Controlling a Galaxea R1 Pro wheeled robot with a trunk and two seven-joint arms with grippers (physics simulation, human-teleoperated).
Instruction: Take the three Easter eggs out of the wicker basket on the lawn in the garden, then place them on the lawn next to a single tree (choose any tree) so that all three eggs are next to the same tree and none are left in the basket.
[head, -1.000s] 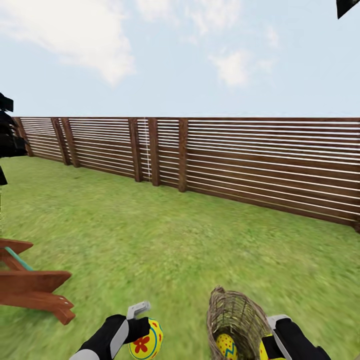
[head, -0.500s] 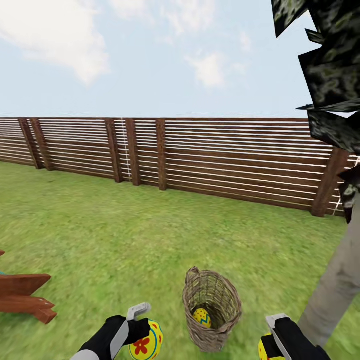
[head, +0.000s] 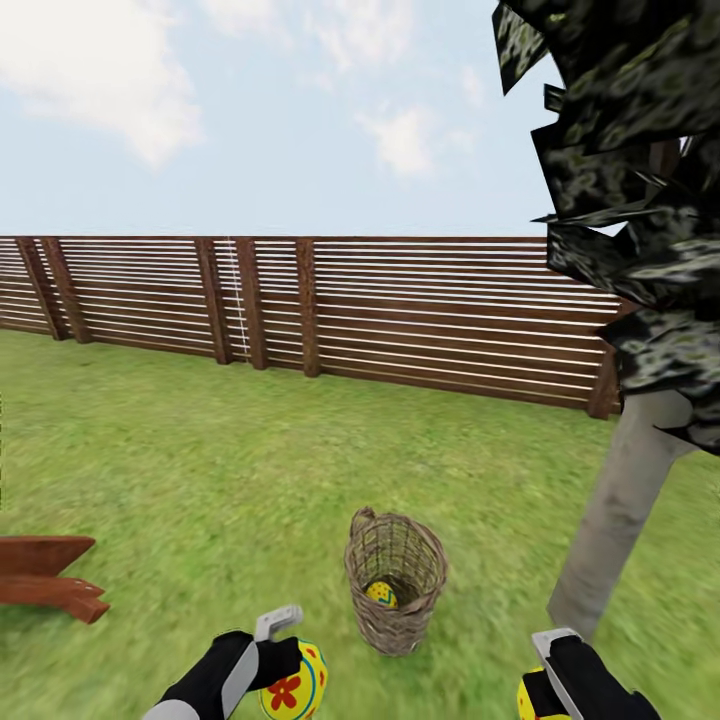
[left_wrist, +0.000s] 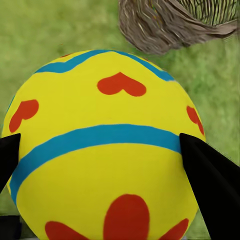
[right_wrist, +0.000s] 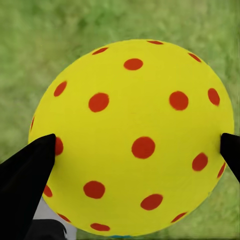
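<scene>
My left gripper (head: 288, 668) is shut on an Easter egg (head: 296, 686) with a red flower and blue bands. In the left wrist view this egg (left_wrist: 105, 150) sits between two black fingers (left_wrist: 212, 182), with the wicker basket (left_wrist: 170, 22) just beyond it. My right gripper (head: 542, 686) is shut on another egg (head: 527, 698). The right wrist view shows that egg (right_wrist: 135, 135) is yellow with red dots. The wicker basket (head: 396, 585) stands upright on the lawn (head: 200, 480) between the grippers, with one egg (head: 381, 594) inside. The tree's pale trunk (head: 620, 510) rises right of the basket.
A brown slatted fence (head: 400, 320) runs across the back of the garden. A red-brown wooden object (head: 45, 585) lies on the grass at the left edge. The tree's dark mottled crown (head: 630, 200) hangs over the upper right. Open grass lies between basket and fence.
The whole view has swung to the right, bringing the tree trunk and crown into the picture. The basket now looks farther off and more to the left. Both grippers still hold their eggs.
</scene>
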